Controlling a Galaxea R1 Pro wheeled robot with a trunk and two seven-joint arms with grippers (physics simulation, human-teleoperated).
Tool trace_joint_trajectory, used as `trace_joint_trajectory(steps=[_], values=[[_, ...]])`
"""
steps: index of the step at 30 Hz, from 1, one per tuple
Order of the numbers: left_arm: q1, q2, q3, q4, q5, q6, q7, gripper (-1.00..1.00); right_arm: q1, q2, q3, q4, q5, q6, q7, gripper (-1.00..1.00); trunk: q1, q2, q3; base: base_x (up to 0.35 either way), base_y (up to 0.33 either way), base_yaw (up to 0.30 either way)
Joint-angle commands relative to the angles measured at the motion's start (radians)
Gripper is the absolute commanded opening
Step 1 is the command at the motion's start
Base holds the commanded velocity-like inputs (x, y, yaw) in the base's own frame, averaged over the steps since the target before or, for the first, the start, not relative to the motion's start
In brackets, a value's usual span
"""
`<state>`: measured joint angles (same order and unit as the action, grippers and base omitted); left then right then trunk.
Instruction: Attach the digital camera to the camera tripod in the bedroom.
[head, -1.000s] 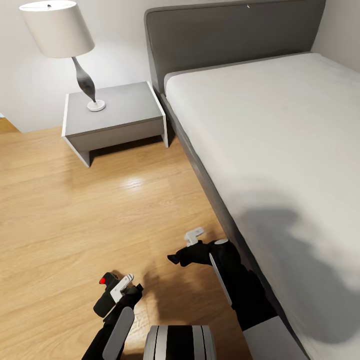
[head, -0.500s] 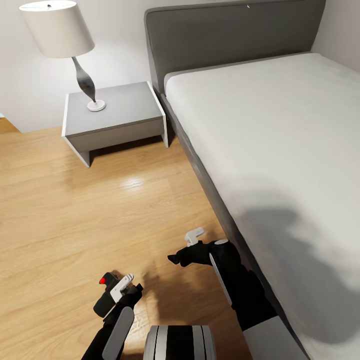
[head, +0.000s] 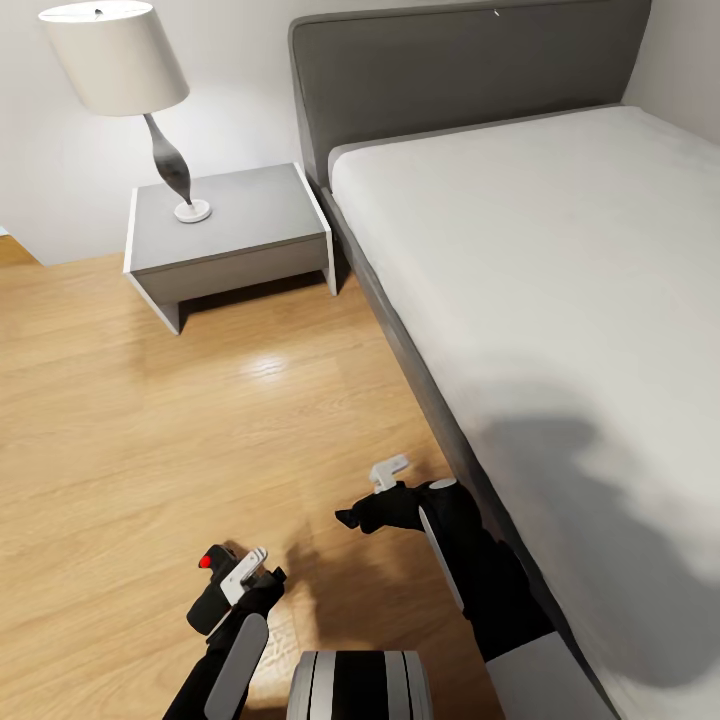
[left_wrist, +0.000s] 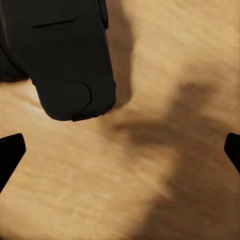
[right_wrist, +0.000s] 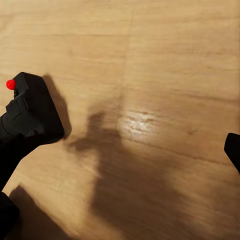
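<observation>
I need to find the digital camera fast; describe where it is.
Start at the grey bed, then drop to the wood floor beside it. The digital camera is at the left gripper: a small black box with a red spot.

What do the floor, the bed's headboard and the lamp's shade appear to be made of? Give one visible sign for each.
Floor: light wood planks, glossy, since grain lines and a bright reflection show. Headboard: probably grey fabric upholstery, matte with rounded padded edges. Lamp shade: likely off-white fabric or paper, matte and evenly lit.
</observation>
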<state>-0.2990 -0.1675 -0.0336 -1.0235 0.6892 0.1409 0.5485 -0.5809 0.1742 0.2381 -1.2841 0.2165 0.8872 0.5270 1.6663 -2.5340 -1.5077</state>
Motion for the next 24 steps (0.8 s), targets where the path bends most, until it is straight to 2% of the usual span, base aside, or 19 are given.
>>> trace_joint_trajectory(steps=[1,8,24], values=[[0.000,0.000,-0.001,-0.002,0.004,0.003,0.006,1.00,0.000,0.000,0.000,-0.001,0.011,0.003,0.008,1.00,0.000,0.000,-0.001,0.000,0.000,0.000],[0.000,0.000,-0.002,-0.002,0.004,0.003,0.007,1.00,0.000,0.000,0.000,-0.001,0.011,0.003,0.008,1.00,0.000,0.000,-0.001,0.000,0.000,0.000],[0.000,0.002,-0.002,-0.003,0.004,0.003,0.007,1.00,0.000,0.000,-0.002,-0.001,0.011,0.007,0.008,1.00,0.007,-0.004,-0.063,0.000,0.000,0.000]])
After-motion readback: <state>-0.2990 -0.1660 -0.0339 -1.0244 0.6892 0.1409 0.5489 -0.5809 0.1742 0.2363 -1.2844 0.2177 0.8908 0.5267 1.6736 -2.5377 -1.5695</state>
